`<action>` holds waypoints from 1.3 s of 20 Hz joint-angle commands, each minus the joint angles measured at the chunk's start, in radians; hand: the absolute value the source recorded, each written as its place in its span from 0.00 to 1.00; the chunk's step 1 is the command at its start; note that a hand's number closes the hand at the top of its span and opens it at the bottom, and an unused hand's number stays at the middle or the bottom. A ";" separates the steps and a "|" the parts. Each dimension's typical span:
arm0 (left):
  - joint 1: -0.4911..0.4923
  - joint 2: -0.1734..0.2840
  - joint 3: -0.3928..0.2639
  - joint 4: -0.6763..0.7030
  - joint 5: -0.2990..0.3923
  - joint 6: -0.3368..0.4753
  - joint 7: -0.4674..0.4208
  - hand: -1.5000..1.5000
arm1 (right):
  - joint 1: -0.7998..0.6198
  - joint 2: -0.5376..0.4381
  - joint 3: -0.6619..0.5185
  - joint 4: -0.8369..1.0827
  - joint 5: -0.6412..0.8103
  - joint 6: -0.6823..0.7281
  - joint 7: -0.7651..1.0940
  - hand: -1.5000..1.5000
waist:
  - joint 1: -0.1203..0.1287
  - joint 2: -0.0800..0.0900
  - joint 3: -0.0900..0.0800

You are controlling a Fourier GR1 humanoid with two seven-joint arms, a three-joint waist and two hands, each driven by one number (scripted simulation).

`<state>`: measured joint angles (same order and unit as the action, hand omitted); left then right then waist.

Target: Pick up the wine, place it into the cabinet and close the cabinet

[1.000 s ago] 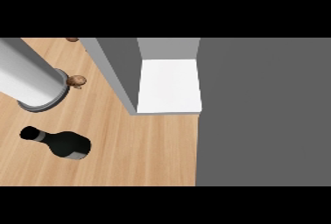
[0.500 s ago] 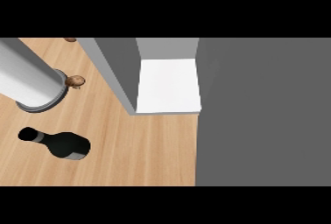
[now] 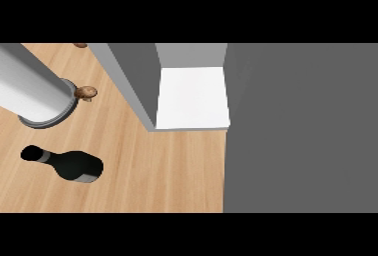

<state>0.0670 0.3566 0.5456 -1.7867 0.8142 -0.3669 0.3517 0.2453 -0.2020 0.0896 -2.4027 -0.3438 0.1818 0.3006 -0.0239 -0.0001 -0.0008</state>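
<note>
1. Nearest, at lower left: wine bottle (image 3: 69, 164), dark with a grey band at the neck and another low on the body, standing on the wooden counter (image 3: 170, 170), well apart from everything else. Same spot as half a second ago, shifted only a touch toward the lower left of the view.
2. Filling the whole right side: cabinet door (image 3: 299, 130), a flat grey face, unchanged.
3. Farther up, at centre: open cabinet (image 3: 133, 80) with grey walls and a white shelf floor (image 3: 193, 97), nothing on it.
4. At upper left: tall white cylinder (image 3: 29, 87) on a grey round base, leaning out of view; just beside the base, a small brown mushroom (image 3: 86, 92). Another brown bit (image 3: 80, 45) at the top edge, too cropped to identify.
5. No hands anywhere in view, then or now; finger state impossible to tell.
</note>
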 commanded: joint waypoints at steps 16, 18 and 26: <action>-0.119 -0.060 -0.049 0.620 -0.436 -0.141 -0.512 0.00 | 0.144 0.022 0.000 -0.194 -0.126 0.061 0.023 0.00 | 0.003 0.000 -0.001; -0.163 -0.037 -0.051 0.717 -0.463 -0.151 -0.542 0.00 | 0.145 -0.001 -0.055 -0.188 -0.184 0.075 0.024 0.00 | -0.004 0.001 -0.001; -0.159 -0.063 -0.123 0.942 -0.547 -0.318 -0.762 0.00 | 0.136 0.038 0.013 -0.151 -0.078 0.080 -0.009 0.00 | 0.007 0.000 -0.001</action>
<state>-0.1127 0.3066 0.4551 -0.9246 0.3082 -0.6095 -0.3084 0.3367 -0.1731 0.0725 -2.3871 -0.3823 0.2853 0.2251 -0.0209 0.0007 -0.0018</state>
